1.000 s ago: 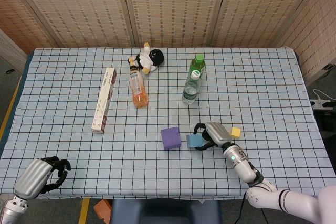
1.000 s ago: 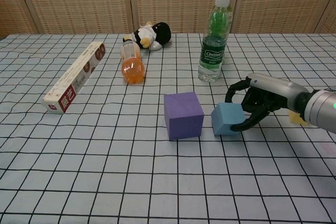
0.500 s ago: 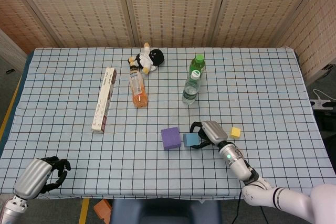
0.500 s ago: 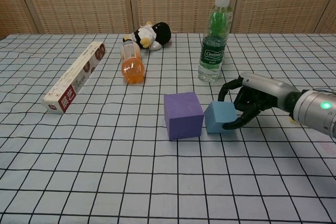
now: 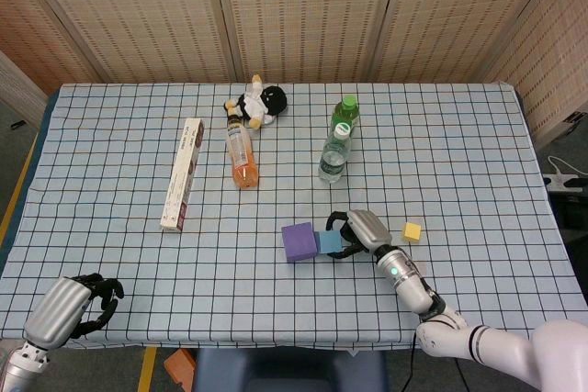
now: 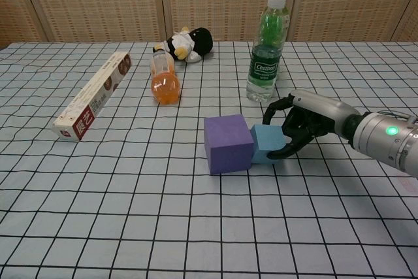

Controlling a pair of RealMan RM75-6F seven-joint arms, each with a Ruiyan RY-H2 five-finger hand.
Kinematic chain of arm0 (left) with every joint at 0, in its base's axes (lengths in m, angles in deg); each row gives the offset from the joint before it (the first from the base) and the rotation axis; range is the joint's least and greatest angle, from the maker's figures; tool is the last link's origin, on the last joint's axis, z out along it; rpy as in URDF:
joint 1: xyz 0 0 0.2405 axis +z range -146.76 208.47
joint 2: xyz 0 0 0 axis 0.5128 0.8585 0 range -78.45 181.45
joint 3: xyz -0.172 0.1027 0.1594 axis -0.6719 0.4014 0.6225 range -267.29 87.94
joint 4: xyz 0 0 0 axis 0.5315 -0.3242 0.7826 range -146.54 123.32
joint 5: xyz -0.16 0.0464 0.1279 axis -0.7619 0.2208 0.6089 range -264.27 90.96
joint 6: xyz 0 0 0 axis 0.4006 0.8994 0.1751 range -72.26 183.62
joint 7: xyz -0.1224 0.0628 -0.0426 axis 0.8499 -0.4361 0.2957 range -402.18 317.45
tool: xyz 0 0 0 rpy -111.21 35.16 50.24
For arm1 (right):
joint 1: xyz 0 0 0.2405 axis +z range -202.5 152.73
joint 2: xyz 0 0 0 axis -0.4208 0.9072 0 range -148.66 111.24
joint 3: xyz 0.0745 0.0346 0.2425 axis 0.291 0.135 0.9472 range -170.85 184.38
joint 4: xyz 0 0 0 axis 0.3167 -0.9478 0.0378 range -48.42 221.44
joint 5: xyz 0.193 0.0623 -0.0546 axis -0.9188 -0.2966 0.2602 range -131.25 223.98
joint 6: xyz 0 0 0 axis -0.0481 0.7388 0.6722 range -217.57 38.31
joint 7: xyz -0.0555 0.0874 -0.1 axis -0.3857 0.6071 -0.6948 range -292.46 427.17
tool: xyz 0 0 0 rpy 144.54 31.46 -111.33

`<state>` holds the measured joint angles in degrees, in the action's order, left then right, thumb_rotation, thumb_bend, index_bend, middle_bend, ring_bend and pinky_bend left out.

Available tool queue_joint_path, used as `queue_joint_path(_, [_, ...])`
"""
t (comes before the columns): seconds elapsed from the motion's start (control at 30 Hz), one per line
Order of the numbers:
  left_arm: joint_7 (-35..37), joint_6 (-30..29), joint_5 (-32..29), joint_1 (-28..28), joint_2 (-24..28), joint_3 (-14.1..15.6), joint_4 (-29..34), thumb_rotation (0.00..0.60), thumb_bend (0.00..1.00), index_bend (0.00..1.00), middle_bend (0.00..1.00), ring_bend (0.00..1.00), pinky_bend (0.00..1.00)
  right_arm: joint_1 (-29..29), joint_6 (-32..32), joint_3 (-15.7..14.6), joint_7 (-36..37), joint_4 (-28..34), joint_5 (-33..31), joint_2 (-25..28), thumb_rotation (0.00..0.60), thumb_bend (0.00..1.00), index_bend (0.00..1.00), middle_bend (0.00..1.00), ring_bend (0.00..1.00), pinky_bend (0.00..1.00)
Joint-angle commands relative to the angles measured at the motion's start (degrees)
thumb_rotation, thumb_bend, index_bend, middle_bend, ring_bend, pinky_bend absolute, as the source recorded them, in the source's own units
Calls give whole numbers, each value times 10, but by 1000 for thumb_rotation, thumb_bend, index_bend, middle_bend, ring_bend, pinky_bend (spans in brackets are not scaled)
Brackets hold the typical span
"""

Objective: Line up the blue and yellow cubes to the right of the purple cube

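Chest view shows the blue cube [image 6: 266, 143] now pressed flush against the purple cube [image 6: 227, 143], at its 3 o'clock side, where a gap was seen a second ago. It is gripped by the right hand [image 6: 297, 124], fingers curled around its far and near faces. The first half of the line is judged done. The yellow cube [image 5: 412, 231] lies apart at 3 o'clock of the hand, untouched and unmoved. The left hand [image 5: 78, 308] is kept at the table's near edge, at 8 o'clock, fingers curled in on nothing, as before.
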<state>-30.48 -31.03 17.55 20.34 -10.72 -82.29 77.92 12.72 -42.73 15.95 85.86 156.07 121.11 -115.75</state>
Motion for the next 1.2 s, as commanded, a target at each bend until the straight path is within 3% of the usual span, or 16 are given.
queue_joint_path(0.03, [0, -1, 0, 0, 0, 0, 0, 600, 502, 527, 672, 538, 678, 0, 0, -1, 2, -2, 2, -1, 600, 64, 686, 961, 840, 1000])
queue_joint_path(0.53, [0, 0, 1, 0, 0, 0, 0, 600, 501, 527, 672, 538, 679, 4, -5, -2, 15, -21, 3, -11, 600, 64, 680, 961, 840, 1000])
queue_joint_path(1.03, [-3, 3, 1, -1, 0, 1, 2, 600, 502, 527, 672, 539, 680, 5, -12, -7, 45, -39, 12, -16, 600, 64, 463, 961, 840, 1000])
queue_joint_path(1.2, [-4, 1, 2, 0, 1, 2, 4, 600, 501, 527, 672, 539, 680, 6, -17, -9, 50, -41, 14, -13, 600, 64, 342, 961, 839, 1000])
